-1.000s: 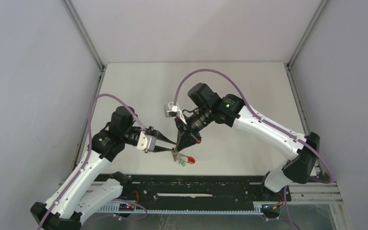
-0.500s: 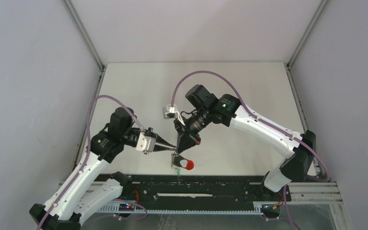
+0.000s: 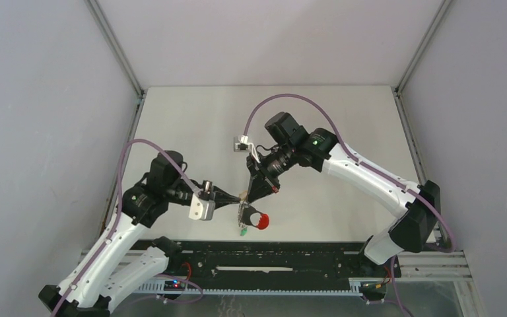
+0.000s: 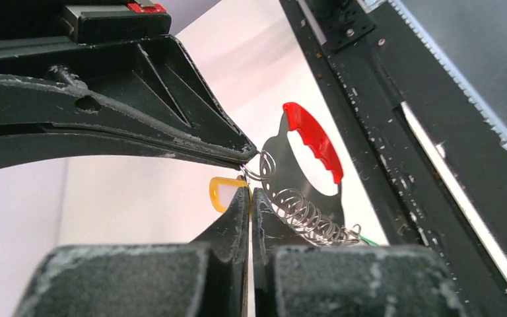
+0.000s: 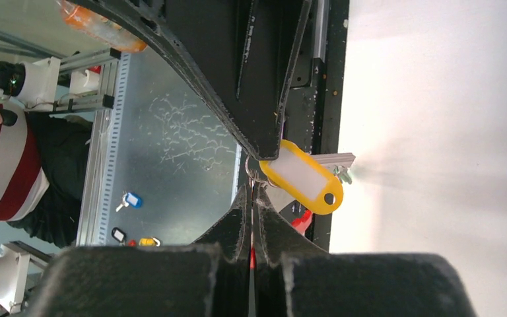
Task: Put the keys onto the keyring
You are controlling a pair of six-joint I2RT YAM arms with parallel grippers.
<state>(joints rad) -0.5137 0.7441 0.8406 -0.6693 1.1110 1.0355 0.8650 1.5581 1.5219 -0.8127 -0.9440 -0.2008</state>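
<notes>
Setting: white desk [image 3: 191,132] boxed in by grey walls [image 3: 39,99]; black rail [image 3: 290,254] along near edge, by arm bases.
Arms: both reach inward; tips meet over near-centre of desk, close to rail.
Right gripper [image 3: 249,197]: comes in from upper right, pointing down; fingers pressed together, pinching top of keyring at a small wire loop.
Keyring [image 3: 261,224]: hangs from right gripper tips, above near part of desk; can't tell if its lower end touches desk. Red curved section [image 4: 313,139] faces away from left arm. Coiled wire loops [image 4: 304,214] run along its lower side.
Left gripper [image 3: 236,197]: comes in from left, roughly level; fingers pressed together, no gap seen. Tips sit right at the small wire loop, just under right gripper tip. Can't tell if anything is actually caught between them.
Yellow key [image 5: 302,176]: yellow-orange head w/ white label, at the spot where both grippers' tips meet, touching the wire loop; blade not visible.
Green key [image 3: 243,231]: dangles at bottom of keyring, lowest item, nearest rail; only a small green bit shows.
</notes>
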